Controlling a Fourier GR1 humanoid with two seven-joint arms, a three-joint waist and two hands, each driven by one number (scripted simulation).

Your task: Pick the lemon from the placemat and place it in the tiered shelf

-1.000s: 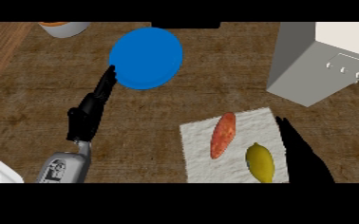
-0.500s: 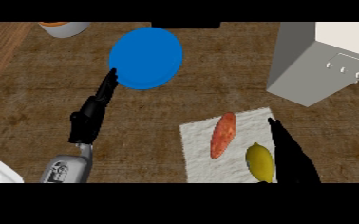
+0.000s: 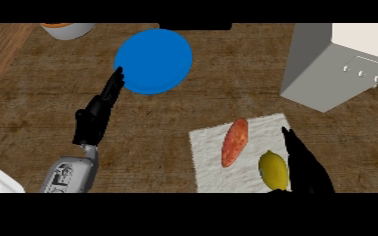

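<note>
Head view shows the yellow oval lemon [image 3: 274,170] lying on the white cloth placemat [image 3: 210,155], beside an orange elongated vegetable [image 3: 235,142]. Right hand [image 3: 304,167], fingers straight, sits just beside the lemon. Left hand [image 3: 96,115] rests open near the round blue plate [image 3: 153,60].

Wooden counter [image 3: 221,100] with placemat [image 3: 210,155], plate [image 3: 153,61]

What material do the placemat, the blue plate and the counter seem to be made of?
The placemat looks like white cloth: matte, with a rough, speckled weave. The blue plate looks like smooth plastic or glazed ceramic: an even colour with no texture, so it stays open. The counter looks like dark wood, with grain streaks.
</note>
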